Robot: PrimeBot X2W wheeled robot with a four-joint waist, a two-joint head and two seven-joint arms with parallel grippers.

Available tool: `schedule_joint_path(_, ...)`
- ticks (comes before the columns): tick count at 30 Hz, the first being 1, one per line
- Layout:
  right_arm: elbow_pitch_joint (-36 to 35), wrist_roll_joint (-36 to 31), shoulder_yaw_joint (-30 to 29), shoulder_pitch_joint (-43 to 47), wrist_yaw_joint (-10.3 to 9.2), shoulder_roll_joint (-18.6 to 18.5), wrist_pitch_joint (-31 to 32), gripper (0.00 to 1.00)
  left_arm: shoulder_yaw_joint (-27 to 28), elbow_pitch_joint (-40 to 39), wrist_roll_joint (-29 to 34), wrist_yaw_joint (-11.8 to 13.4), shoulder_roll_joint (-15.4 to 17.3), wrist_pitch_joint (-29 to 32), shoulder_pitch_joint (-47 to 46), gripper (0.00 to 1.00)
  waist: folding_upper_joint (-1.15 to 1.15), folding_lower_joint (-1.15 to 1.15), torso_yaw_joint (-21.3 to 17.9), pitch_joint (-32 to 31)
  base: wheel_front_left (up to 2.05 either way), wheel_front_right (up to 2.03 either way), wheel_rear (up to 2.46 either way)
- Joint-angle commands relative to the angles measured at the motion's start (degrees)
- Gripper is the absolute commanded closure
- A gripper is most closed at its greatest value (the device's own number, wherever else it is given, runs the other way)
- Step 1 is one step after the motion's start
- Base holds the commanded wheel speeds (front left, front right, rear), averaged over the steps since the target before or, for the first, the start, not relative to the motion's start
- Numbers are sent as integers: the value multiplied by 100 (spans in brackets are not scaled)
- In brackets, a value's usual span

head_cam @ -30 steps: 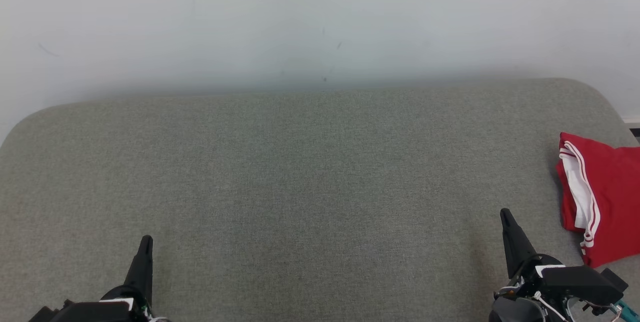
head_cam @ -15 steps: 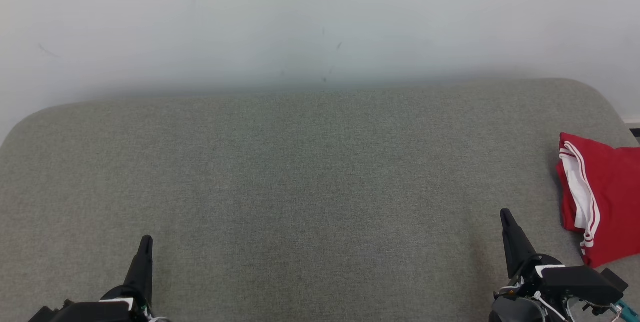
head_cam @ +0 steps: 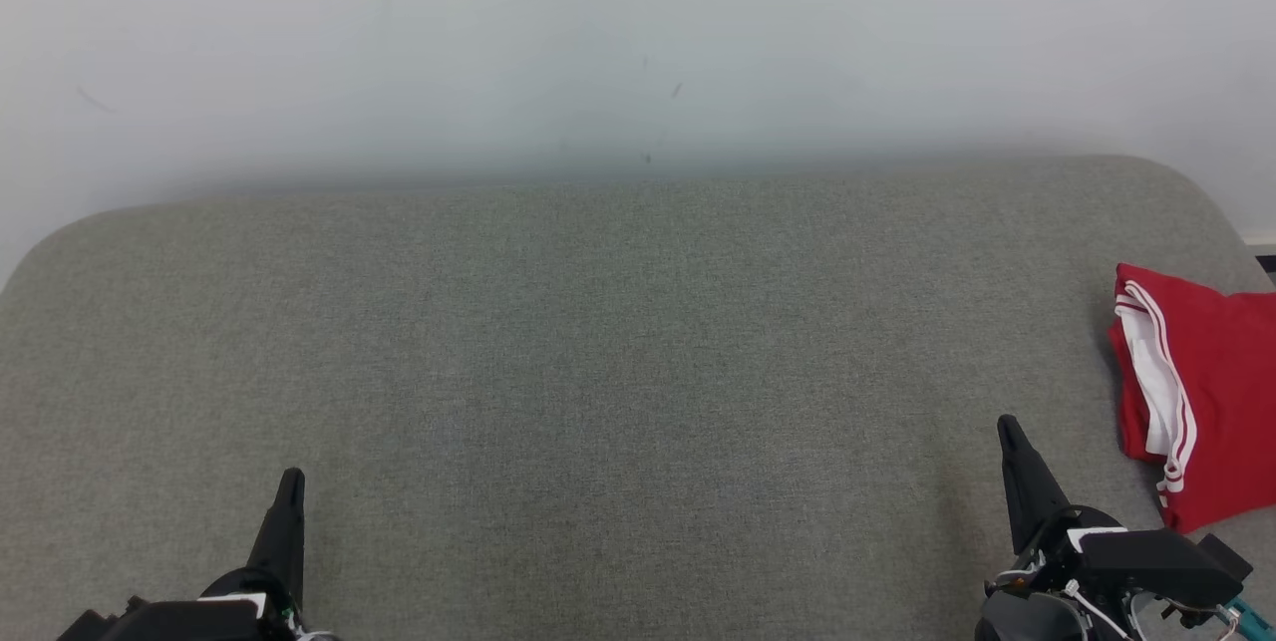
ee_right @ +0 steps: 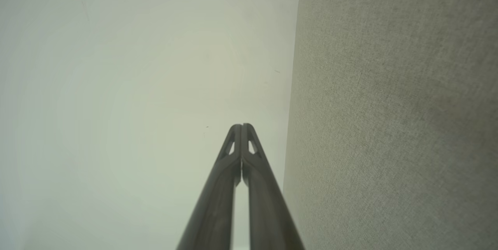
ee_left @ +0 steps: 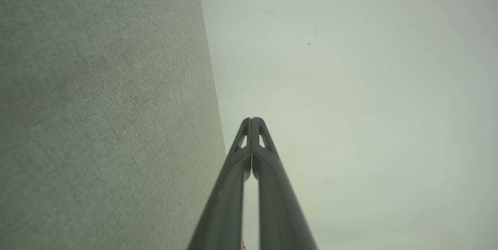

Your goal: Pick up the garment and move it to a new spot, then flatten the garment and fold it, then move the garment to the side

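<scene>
Grey upholstered surface (head_cam: pixel 598 342) carries the folded red garment (head_cam: pixel 1226 352) at its right edge, near my right gripper (head_cam: pixel 1009 427). Nothing has shifted this past second; right gripper and left gripper (head_cam: pixel 290 478) sit closed, empty. I judge the task finished.

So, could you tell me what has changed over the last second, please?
Nothing visibly changed: the red garment with white stripes lies at the right edge of the grey fabric surface, and the left gripper and right gripper stay shut, apart from it.
</scene>
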Motion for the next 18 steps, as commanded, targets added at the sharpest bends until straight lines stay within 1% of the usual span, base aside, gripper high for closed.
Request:
schedule_joint_path(1, -15, 7, -2, 68, -12, 3, 15, 100, 17, -22, -28, -6, 22, 3, -46, 100, 0, 0, 0, 0, 0, 0, 0)
schedule_joint_path(18, -15, 7, -1, 68, -12, 3, 15, 100, 17, -22, -29, -6, 22, 4, -46, 100, 0, 0, 0, 0, 0, 0, 0)
